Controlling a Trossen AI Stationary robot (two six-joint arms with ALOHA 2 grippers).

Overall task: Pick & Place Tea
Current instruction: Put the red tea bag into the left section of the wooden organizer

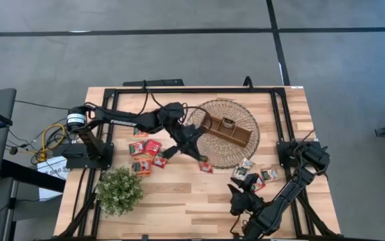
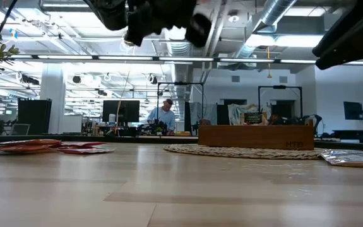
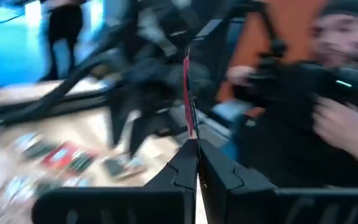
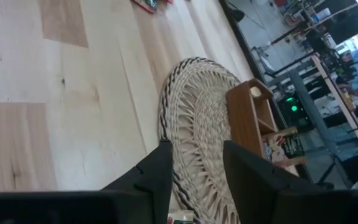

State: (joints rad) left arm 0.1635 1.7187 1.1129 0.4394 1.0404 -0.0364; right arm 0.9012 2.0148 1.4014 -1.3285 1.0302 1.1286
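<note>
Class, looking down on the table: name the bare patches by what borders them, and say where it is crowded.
Bare wood lies between the potted plant and the right gripper, and behind the red sachets. Crowded: the woven mat holding the wooden tray, and the green-and-white sachets.

No word can be read with certainty. The tray point(image 2: 257, 137) has a small stamped mark on its front wall, near its 3 o'clock end in the low view, but the letters are not clear. The left arm point(image 1: 122, 121), at 10 o'clock from the table's middle, carries a white line of letters that is too small to read. The sachets point(image 1: 152, 147) at 9 o'clock have printed wrappers, not legible. One red sachet point(image 3: 187, 93) shows only its edge.
</note>
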